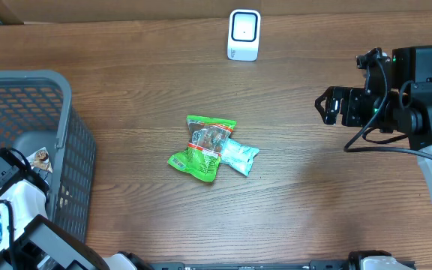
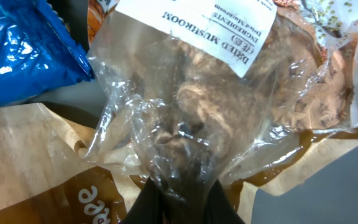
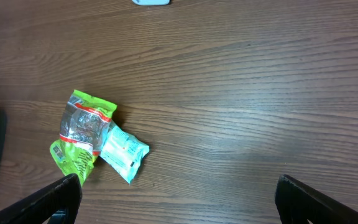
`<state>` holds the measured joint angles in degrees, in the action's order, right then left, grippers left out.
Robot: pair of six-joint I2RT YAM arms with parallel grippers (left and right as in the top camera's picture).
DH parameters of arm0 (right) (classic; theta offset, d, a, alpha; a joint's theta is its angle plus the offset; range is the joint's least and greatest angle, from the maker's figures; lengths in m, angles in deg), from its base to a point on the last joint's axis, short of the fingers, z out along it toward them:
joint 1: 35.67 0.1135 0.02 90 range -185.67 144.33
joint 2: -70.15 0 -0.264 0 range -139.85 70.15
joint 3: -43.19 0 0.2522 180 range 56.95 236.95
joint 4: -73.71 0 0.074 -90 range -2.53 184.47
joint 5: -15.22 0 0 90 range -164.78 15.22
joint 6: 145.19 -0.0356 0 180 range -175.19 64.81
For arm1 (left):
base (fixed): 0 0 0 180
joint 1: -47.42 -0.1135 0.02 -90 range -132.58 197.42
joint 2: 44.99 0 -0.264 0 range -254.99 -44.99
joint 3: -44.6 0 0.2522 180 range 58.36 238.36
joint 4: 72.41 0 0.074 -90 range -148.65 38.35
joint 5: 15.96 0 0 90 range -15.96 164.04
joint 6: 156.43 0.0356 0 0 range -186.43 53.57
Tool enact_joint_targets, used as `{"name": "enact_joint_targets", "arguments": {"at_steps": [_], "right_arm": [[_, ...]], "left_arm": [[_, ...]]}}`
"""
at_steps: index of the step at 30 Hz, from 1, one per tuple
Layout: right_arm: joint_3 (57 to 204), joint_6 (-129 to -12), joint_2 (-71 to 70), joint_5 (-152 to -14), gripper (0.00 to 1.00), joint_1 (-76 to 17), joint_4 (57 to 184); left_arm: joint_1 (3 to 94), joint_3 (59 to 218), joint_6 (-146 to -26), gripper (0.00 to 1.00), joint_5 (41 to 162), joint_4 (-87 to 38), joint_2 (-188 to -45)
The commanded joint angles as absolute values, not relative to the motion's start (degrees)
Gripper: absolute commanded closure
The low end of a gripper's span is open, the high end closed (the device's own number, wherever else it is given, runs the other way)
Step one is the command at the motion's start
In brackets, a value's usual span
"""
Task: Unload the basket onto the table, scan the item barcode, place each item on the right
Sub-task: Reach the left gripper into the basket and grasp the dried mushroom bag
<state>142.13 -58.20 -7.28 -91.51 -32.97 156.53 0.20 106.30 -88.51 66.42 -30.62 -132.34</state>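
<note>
Down in the grey basket (image 1: 77,161), my left gripper (image 2: 184,190) is shut on the lower end of a clear bag of dried mushrooms (image 2: 191,106) with a white label; the plastic is bunched between the black fingers. The bag's barcode is hidden in this view. The white scanner (image 1: 244,34) stands at the far edge of the table, and its bottom edge shows as the scanner (image 3: 151,2) in the right wrist view. My right gripper (image 1: 328,105) hangs over the right side of the table, open wide with nothing between its fingers (image 3: 55,196).
A green packet (image 1: 203,146) and a teal packet (image 1: 240,156) lie touching at mid-table. In the basket, a blue bag (image 2: 17,50) and a brown pouch (image 2: 42,180) crowd the mushroom bag.
</note>
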Motion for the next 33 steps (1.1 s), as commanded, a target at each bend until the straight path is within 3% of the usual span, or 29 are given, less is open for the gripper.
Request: {"name": "enact_joint_targets", "arguments": {"at_steps": [1,13,17,20,25,29,33], "right_arm": [[143.2,-58.2,-7.3,-92.0,0.00,-33.1,156.4],[143.2,-58.2,-7.3,-92.1,0.00,-33.1,156.3],[143.2,-58.2,-7.3,-92.1,0.00,-33.1,156.1],[143.2,-58.2,-7.3,-92.1,0.00,-33.1,155.6],[143.2,-58.2,-7.3,-92.1,0.00,-33.1,155.5],[143.2,-58.2,-7.3,-92.1,0.00,-33.1,155.5],[143.2,-58.2,-7.3,-92.0,0.00,-33.1,155.7]], "left_arm": [[1.3,108.5,-88.2,0.96,71.9,-27.9,-132.8],[1.3,133.1,-84.3,0.96,75.4,-2.5,-132.8],[1.3,135.7,-79.0,0.96,77.2,-0.5,-132.8],[1.3,134.5,-76.1,0.51,74.1,-2.5,-133.5],[1.4,131.3,-75.5,0.15,73.9,-6.8,-137.6],[1.9,130.8,-68.9,0.02,77.0,-7.5,-144.3],[2.1,130.8,-69.0,0.00,75.1,-7.6,-149.8]]}}
